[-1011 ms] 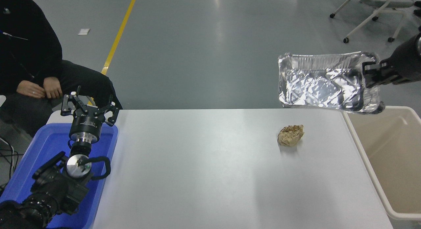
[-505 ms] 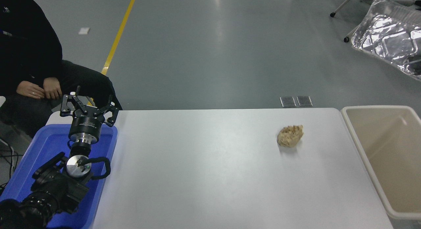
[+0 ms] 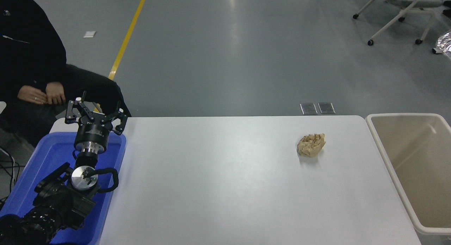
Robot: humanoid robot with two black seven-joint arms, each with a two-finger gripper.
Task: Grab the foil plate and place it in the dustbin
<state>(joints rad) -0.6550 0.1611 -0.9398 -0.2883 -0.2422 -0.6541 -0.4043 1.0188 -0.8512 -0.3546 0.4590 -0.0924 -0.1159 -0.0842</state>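
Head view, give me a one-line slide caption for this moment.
Foil plate barely visible at the right edge, beyond the empty dustbin; left gripper parked open over the blue bin.

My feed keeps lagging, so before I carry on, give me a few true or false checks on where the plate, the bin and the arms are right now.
1. The foil plate lies inside the dustbin. False: only a silver sliver shows at the picture's right edge, above the floor; the dustbin looks empty.
2. A crumpled paper wad sits on the table. True.
3. The right gripper is over the table. False: it is out of view.
4. The left gripper sits over the blue bin, jaws spread. True.
5. The paper wad touches the dustbin. False: bare table lies between them.
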